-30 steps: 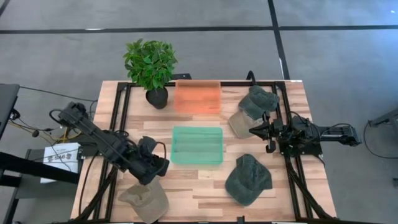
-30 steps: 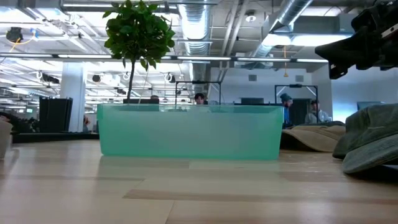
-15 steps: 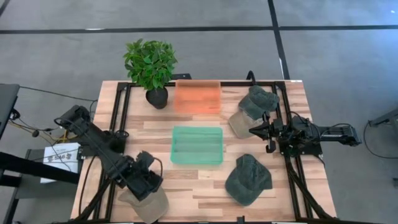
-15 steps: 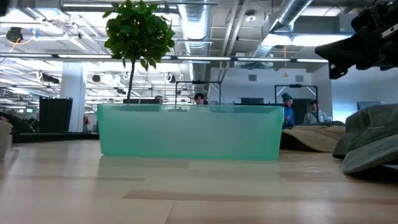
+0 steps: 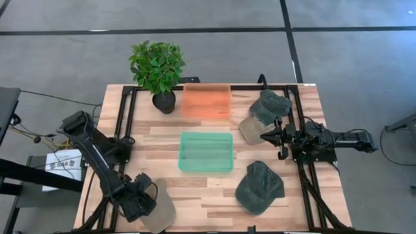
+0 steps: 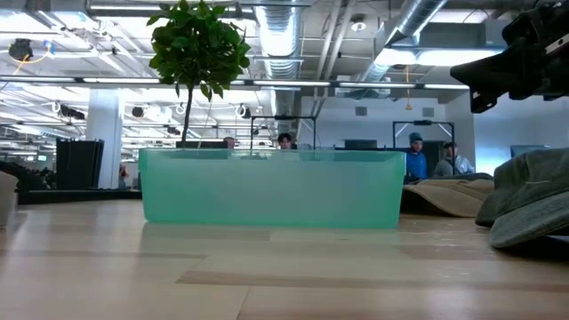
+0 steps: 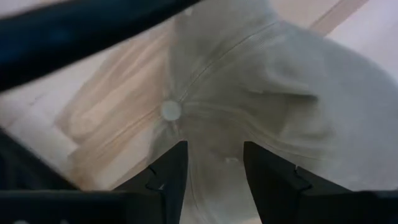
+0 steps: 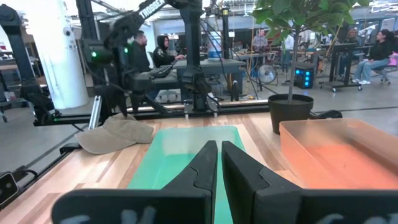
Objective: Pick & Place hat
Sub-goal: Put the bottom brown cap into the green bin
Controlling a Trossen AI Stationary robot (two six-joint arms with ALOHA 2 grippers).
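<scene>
A wooden tabletop (image 5: pixel 162 133) seen from above, described from its left edge to its right. At the front left corner lies a tan hat (image 5: pixel 160 211), partly under the left gripper (image 5: pixel 144 203), which is lowered right over it. In the left wrist view the two dark fingers (image 7: pixel 169 171) are spread apart with the crown of the tan hat (image 7: pixel 249 118) and its top button between and just beyond them; they are released, gripping nothing.

At the back edge, left of centre, stands a potted plant (image 5: pixel 158 70). Just beside it on the right, along the back edge, sits an orange tray (image 5: pixel 207 101). In the middle of the tabletop is a green tray (image 5: pixel 206 151).

Right of the green tray, toward the front edge, lies a dark green hat (image 5: pixel 259 188). Near the back right corner, a second dark green hat (image 5: pixel 271 104) rests overlapping a beige hat (image 5: pixel 249 130).

Along the right edge, the right gripper (image 5: pixel 265 136) waits above the table, pointing toward the centre, just beside the beige hat. In the right wrist view its fingers (image 8: pixel 205 163) are clenched together on nothing.

In the low view, people (image 6: pixel 416 153) appear in the room beyond the table.
</scene>
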